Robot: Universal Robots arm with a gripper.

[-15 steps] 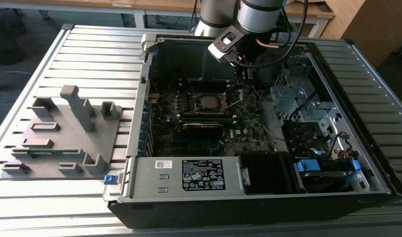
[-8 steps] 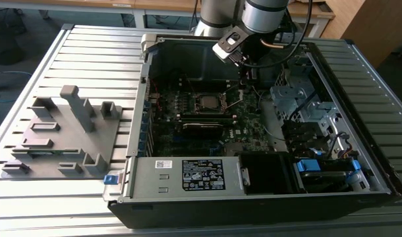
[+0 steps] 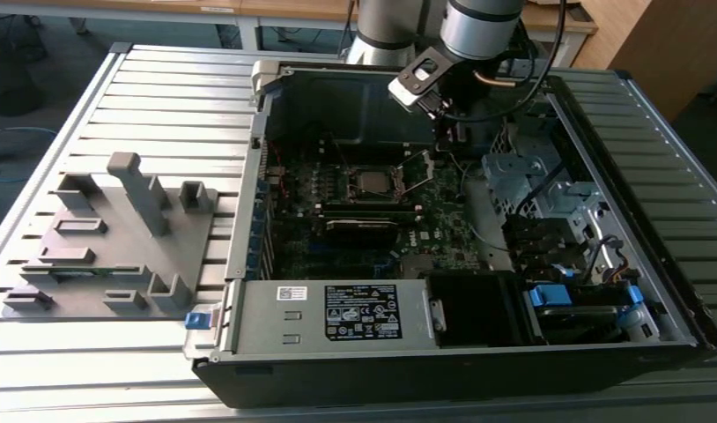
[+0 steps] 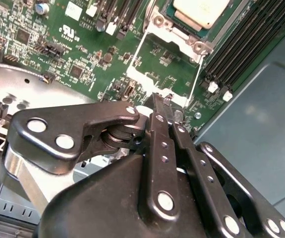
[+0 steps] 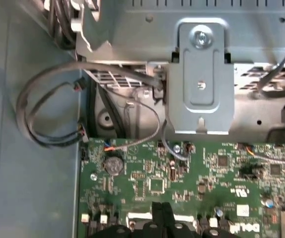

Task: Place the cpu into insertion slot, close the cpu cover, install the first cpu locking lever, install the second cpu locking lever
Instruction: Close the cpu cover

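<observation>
The cpu point(image 4: 201, 9) lies flat in the insertion slot point(image 4: 184, 26), just beyond the hand point(image 4: 164, 101). The cpu cover point(image 4: 141, 79) stands tilted up off the slot, between cpu and hand. The hand is narrow, its fingers pinched together on the cover's free edge. The green motherboard point(image 4: 83, 54) lies beneath the hand, inside the open computer case point(image 3: 453, 370) on the worktop point(image 3: 158, 97).

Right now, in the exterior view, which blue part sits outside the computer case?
The small blue clip by the grey fixture tray; the other two blue parts sit inside.
</observation>
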